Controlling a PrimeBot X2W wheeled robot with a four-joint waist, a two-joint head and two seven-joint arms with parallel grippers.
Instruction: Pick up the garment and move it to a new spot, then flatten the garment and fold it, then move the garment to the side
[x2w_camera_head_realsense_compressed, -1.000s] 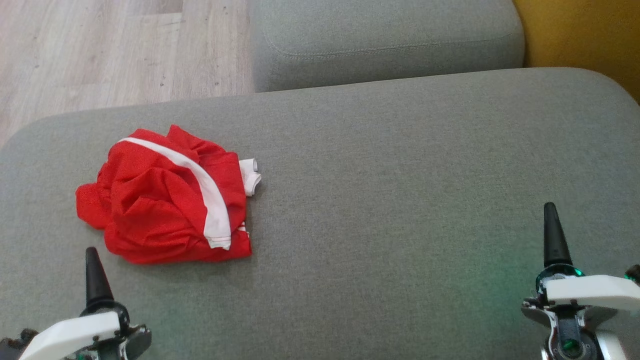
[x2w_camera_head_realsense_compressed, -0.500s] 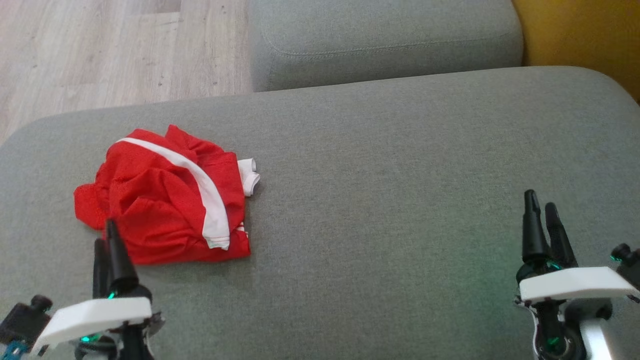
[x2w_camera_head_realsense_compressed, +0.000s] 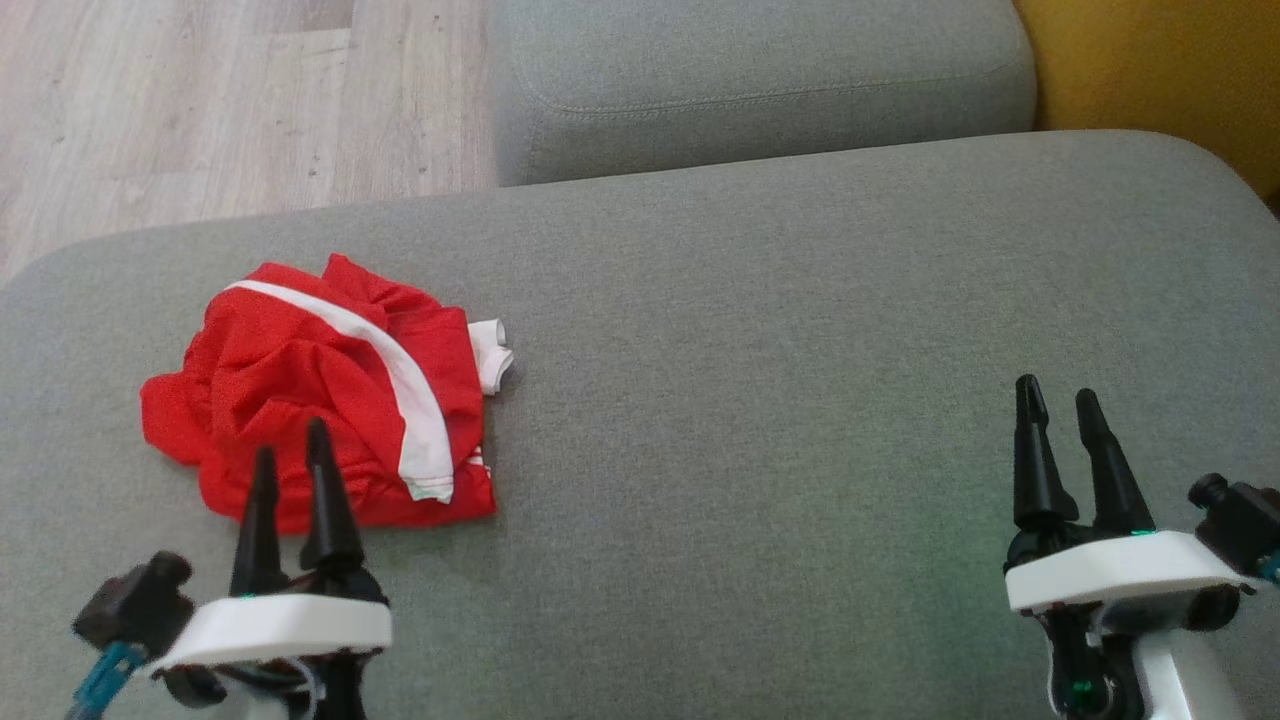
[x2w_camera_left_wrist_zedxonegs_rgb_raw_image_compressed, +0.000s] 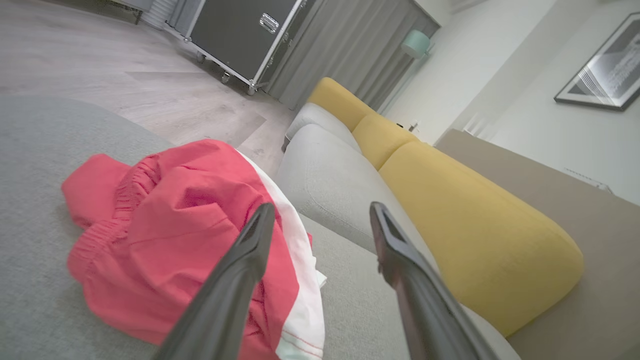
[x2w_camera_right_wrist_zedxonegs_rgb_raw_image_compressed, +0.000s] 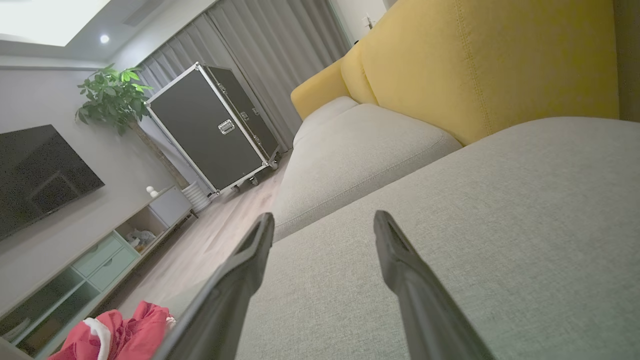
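- Step: the first one, the pick-up. The red garment (x2w_camera_head_realsense_compressed: 320, 400) w/ a white stripe (x2w_camera_head_realsense_compressed: 415, 420) lies in a crumpled heap on the left part of the grey sofa seat (x2w_camera_head_realsense_compressed: 760, 420). Not lifted yet.
- L gripper (x2w_camera_head_realsense_compressed: 291, 440) hangs at the heap's near edge, fingers apart, nothing btwn them. From the head view its tips sit over the red cloth. Can't tell if they touch it.
- R gripper (x2w_camera_head_realsense_compressed: 1055, 390) is well apart on the right, over bare seat. Fingers apart too, holding nothing.
- Next, I think: L gripper goes down & forward into a thick fold, then pinches. Cloth looks soft & floppy, so it needs a good bunch or it may slip out.
- Head view: both grippers & the whole heap from above, plus the wood floor (x2w_camera_head_realsense_compressed: 200, 100) past the seat.
- L wrist view: the heap low & close, & the yellow back cushion (x2w_camera_left_wrist_zedxonegs_rgb_raw_image_compressed: 450, 210).
- R wrist view: garment small in the bottom-left corner, far off. Also a black case (x2w_camera_right_wrist_zedxonegs_rgb_raw_image_compressed: 215, 135), a plant (x2w_camera_right_wrist_zedxonegs_rgb_raw_image_compressed: 112, 92) & a TV (x2w_camera_right_wrist_zedxonegs_rgb_raw_image_compressed: 40, 175).
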